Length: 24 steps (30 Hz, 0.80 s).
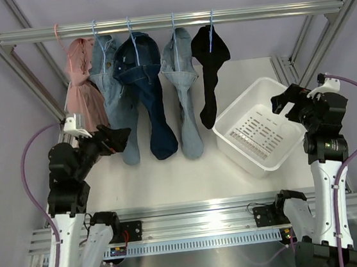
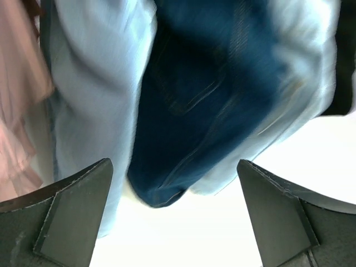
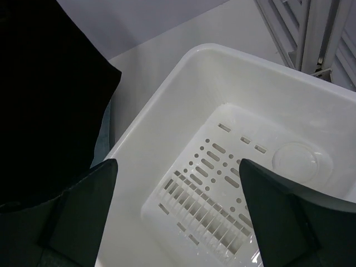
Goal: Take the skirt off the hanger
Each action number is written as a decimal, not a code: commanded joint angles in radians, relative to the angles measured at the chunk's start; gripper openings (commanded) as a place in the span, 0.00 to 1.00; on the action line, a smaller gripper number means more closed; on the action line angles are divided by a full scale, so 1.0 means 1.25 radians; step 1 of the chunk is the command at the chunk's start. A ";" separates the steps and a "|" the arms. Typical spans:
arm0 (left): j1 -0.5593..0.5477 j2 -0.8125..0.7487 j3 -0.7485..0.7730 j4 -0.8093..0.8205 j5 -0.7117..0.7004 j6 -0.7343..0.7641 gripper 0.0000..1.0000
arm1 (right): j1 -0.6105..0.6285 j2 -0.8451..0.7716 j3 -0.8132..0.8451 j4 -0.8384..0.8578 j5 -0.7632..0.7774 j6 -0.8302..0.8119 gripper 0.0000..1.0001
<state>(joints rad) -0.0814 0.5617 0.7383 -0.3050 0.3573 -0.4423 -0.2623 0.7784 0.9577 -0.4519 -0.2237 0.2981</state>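
Note:
A pink ruffled skirt (image 1: 81, 86) hangs from a pink hanger (image 1: 58, 32) at the far left of the metal rail (image 1: 166, 21). Its edge shows at the left of the left wrist view (image 2: 16, 111). My left gripper (image 1: 113, 141) is open and empty, low and just right of the skirt's hem, in front of the light blue jeans (image 1: 114, 89). In the left wrist view my gripper (image 2: 175, 217) faces the jeans, not touching any cloth. My right gripper (image 1: 285, 103) is open and empty above the white basket (image 1: 237, 110); the right wrist view shows this gripper (image 3: 178, 217) over the basket floor.
Dark blue jeans (image 1: 148, 92), a second light blue pair (image 1: 183, 88) and a black garment (image 1: 210, 72) hang on blue hangers along the rail. The white slotted basket (image 3: 183, 72) sits on the table at the right. Slanted frame bars (image 1: 29, 67) flank the rack.

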 commanded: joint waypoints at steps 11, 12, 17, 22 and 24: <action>-0.082 0.142 0.344 -0.116 -0.067 -0.027 0.98 | -0.002 0.034 0.127 -0.120 -0.607 -0.422 0.99; -0.112 0.158 0.386 -0.129 -0.086 -0.020 0.96 | -0.002 0.037 0.126 -0.122 -0.620 -0.432 1.00; -0.255 0.317 0.571 -0.199 -0.267 0.043 0.92 | -0.002 0.073 0.122 -0.137 -0.719 -0.474 0.99; -0.367 0.494 0.780 -0.232 -0.436 0.067 0.86 | -0.002 0.028 0.001 0.001 -0.740 -0.413 0.99; -0.378 0.569 0.825 -0.233 -0.489 0.069 0.83 | -0.002 0.018 -0.015 0.009 -0.749 -0.413 0.99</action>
<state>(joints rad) -0.5327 1.1614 1.6779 -0.5743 -0.0643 -0.3916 -0.2630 0.8291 0.9714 -0.5266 -1.0912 -0.2256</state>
